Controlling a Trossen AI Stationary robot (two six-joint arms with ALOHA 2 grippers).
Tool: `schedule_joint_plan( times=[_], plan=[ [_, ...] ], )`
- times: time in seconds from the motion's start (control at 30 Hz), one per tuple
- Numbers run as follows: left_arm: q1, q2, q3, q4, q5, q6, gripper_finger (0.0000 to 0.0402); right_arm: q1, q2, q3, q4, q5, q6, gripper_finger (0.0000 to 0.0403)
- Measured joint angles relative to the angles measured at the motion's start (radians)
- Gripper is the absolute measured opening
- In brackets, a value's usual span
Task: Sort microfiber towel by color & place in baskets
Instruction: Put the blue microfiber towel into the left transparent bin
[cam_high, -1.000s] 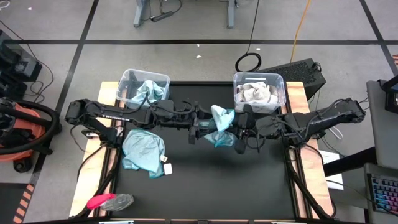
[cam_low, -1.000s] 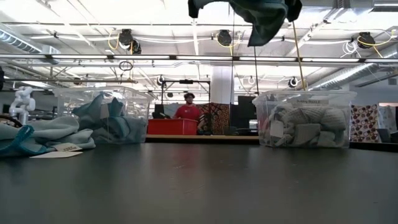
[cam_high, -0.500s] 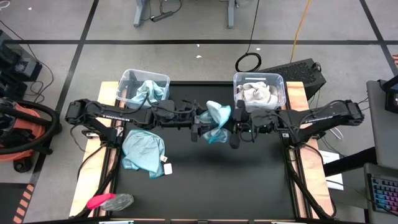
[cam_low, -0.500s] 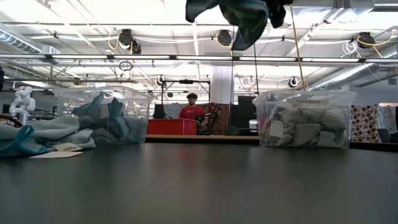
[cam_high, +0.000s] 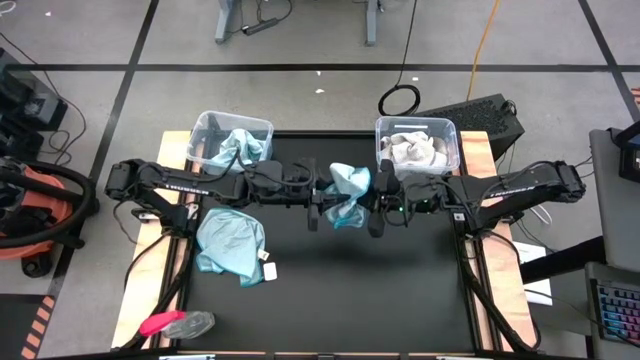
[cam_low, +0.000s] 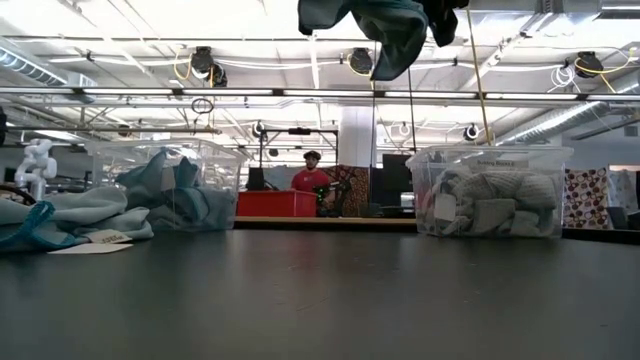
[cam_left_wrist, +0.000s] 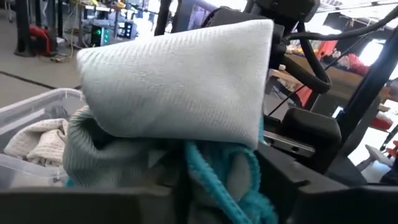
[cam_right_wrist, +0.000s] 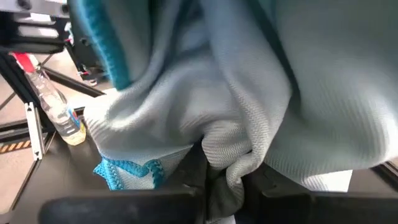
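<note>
Black tabletop (cam_high: 330, 280) fills your high view's center, where the right gripper clamps one teal towel and the left gripper (cam_high: 318, 201) is closing on it, bunched between them above mid-table. Another teal towel (cam_high: 230, 246) lies lower left; the baskets (cam_high: 229, 138) (cam_high: 416, 142) sit at the upper corners.

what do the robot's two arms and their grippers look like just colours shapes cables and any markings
Both arms are dark, near-black, jointed segments. The left arm carries pale lettering along its long link, too small to read; the right arm has a similar pale mark. Thin black cables loop beside the joints. The left gripper and right gripper are blocky, with dark fingers.
</note>
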Motion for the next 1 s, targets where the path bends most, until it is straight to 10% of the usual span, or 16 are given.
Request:
schedule_joint_plan(
  times=[0.23, 0.47, 1.0],
  plan=[
    [0.004, 0.001, 0.015, -0.005, 0.043, 0.072, 0.0017, -0.025, -0.001, 0.000, 0.004, -0.042, 0.048, 0.0068],
    [0.038, -0.020, 0.019, -0.021, 0.043, 0.116, 0.0011, -0.030, -0.002, 0.000, -0.002, -0.070, 0.071, 0.0119],
    [0.135, -0.257, 0.231, -0.715, -0.222, 0.452, 0.0010, -0.028, -0.005, 0.000, -0.109, -0.072, 0.131, 0.0246]
  ],
)
